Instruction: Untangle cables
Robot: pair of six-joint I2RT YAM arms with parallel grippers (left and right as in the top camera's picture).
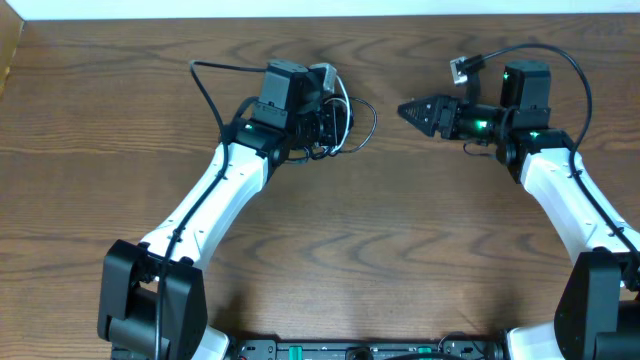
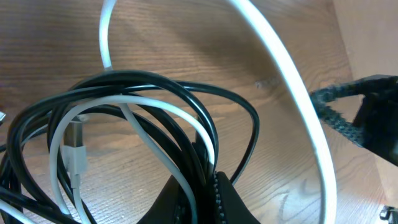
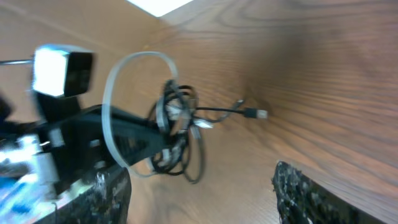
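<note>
The cables (image 1: pixel 352 122) form one small tangle of black and white cords at the table's far middle. My left gripper (image 1: pixel 335 122) is shut on the bundle. In the left wrist view its jaws (image 2: pixel 205 183) pinch black and white strands, black loops (image 2: pixel 149 87) spread above them, and a wide white loop (image 2: pixel 298 106) arcs to the right. My right gripper (image 1: pixel 408 110) points left at the tangle, a short gap away, open and holding nothing. The blurred right wrist view shows the tangle (image 3: pixel 177 130) ahead of the open right gripper (image 3: pixel 199 183), with a loose plug end (image 3: pixel 258 114) sticking out.
The wooden table's far edge (image 1: pixel 320 20) meets a white strip just behind the tangle. A thick black arm wire (image 1: pixel 205 85) loops off the left arm, and another (image 1: pixel 575 70) arches over the right wrist. A small grey camera is mounted there.
</note>
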